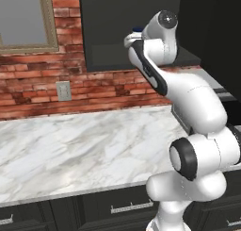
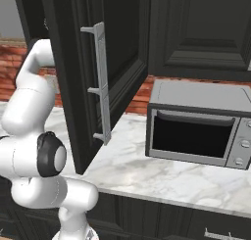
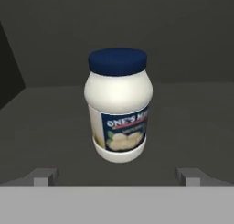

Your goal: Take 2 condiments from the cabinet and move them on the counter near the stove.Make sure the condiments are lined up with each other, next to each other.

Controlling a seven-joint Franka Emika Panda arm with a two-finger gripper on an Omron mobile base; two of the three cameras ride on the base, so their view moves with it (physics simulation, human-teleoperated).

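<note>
Dark charcoal cabinet (image 1: 108,32) above the marble tabletop (image 1: 70,150); white blue-lidded jar (image 3: 119,106) stands upright on its shelf; fingers (image 3: 116,176) spread wide before it, holding nothing.

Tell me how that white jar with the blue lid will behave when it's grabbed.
The white jar looks rigid, so it probably won't squash. Its smooth rounded sides may slip in the end effector. It stands tall on a narrower base, so a nudge could tip it.
</note>
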